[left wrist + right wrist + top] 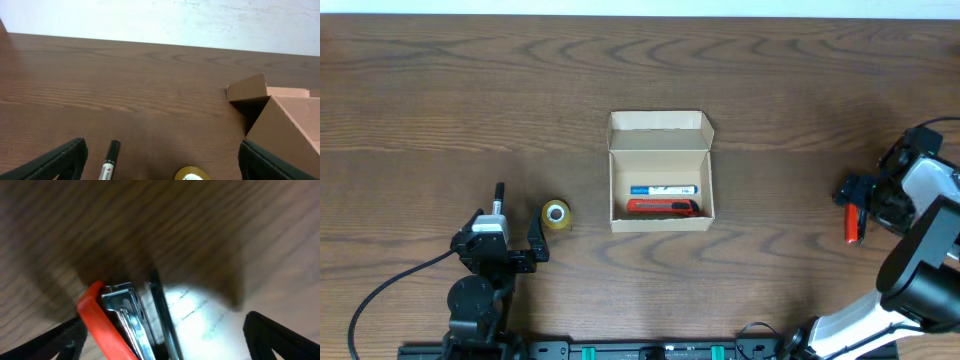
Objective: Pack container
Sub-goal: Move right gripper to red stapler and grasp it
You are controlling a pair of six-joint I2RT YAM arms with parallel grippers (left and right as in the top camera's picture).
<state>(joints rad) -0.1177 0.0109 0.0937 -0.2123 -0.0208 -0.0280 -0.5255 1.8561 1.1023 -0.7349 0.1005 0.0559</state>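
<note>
The tan cardboard container [661, 143] stands open at the table's middle, its flap lid folded back. Inside lie a blue-and-white marker [663, 190] and a red utility knife [663, 207]. The box also shows at the right of the left wrist view [285, 125]. My left gripper [513, 228] is open and empty at the lower left. A black-capped marker [499, 196] [110, 159] and a tape roll [555, 214] [192, 174] lie between and ahead of its fingers [160, 165]. My right gripper [860, 200] is open at the far right, around a red and chrome stapler [852, 226] [102, 322] without closing on it.
The brown wooden table [440, 100] ends at a white wall at the back [150, 17]. A black cable [390, 285] runs from the left arm's wrist to the front edge.
</note>
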